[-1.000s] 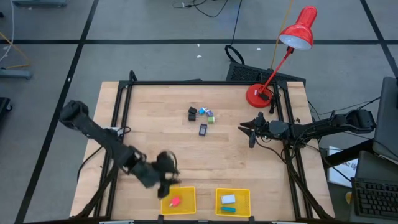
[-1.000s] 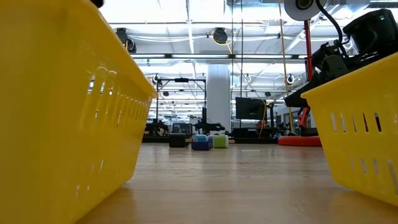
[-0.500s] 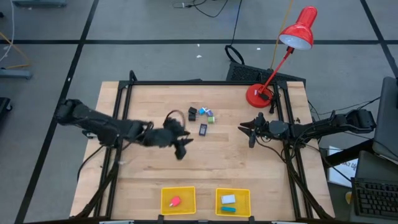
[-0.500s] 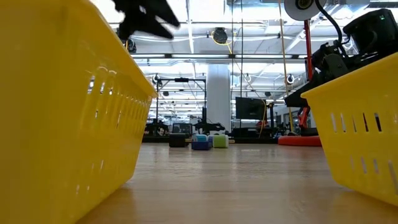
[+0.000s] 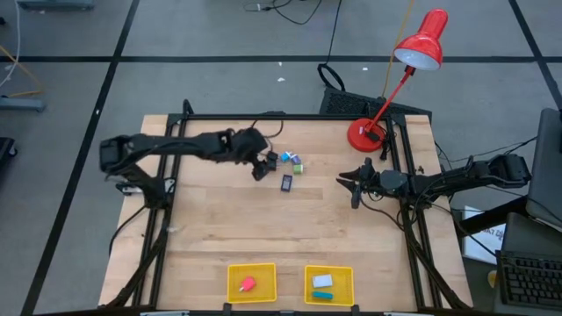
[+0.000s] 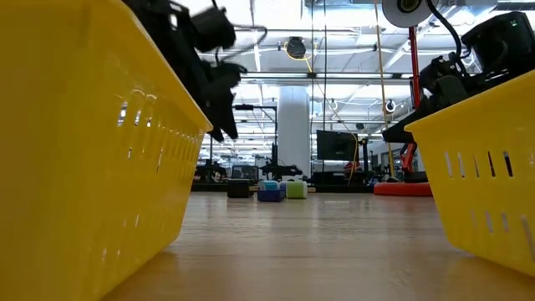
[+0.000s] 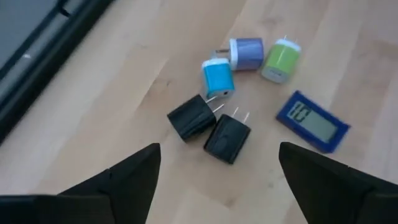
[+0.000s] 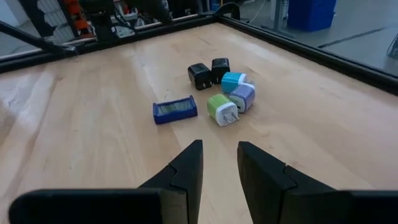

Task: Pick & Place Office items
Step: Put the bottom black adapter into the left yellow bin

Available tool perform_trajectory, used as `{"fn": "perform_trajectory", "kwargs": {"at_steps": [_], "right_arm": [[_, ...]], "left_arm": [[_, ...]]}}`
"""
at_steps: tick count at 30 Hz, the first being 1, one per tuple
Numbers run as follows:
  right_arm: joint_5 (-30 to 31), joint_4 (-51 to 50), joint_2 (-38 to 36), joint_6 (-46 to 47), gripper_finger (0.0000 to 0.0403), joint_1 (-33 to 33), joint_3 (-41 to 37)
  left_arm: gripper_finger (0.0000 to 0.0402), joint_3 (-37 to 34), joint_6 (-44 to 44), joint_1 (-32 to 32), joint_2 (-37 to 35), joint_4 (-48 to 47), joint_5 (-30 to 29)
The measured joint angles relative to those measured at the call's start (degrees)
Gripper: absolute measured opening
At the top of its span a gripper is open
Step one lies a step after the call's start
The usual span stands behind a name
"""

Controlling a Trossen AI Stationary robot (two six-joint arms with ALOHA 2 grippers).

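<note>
- Six small office items lie clustered on the wooden table (image 5: 219,219) near the middle of its far edge: two black plug cubes (image 7: 209,127), a light blue plug cube (image 7: 217,78), a lavender plug cube (image 7: 247,53), a green plug cube (image 7: 282,60) and a flat blue device (image 7: 312,121) with a grey screen.
- The flat blue device's long axis runs roughly toward the table's far and near edges.
- My left gripper (image 5: 261,167) hovers just beside the black cubes, fingers spread wide, holding nothing.
- My right gripper (image 5: 351,187) waits by the right edge, fingers a little apart and empty.
- Two yellow trays (image 5: 251,283) sit at the near edge.
</note>
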Motion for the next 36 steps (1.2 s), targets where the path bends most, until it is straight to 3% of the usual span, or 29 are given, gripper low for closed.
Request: {"fn": "perform_trajectory", "kwargs": {"at_steps": [6, 13, 21, 36], "right_arm": [[2.5, 0.0, 0.0, -2.9, 0.0089, -0.4, 0.0], [2.4, -0.6, 0.0, -3.1, 0.0089, -1.3, 0.0], [2.5, -0.5, 0.0, -4.6, 0.0089, -1.3, 0.0], [2.3, 0.5, 0.0, -3.3, 0.0089, -6.4, 0.0]], "left_arm": [[0.0324, 0.0, 9.0, 2.6, 7.4, 5.5, 4.5], [0.0310, 0.0, 16.6, 2.2, 12.7, 7.0, 5.0], [0.0312, 0.0, 17.5, 0.3, 15.0, 9.9, 5.1], [0.0274, 0.0, 16.4, -1.9, 15.0, 11.5, 5.0]]}}
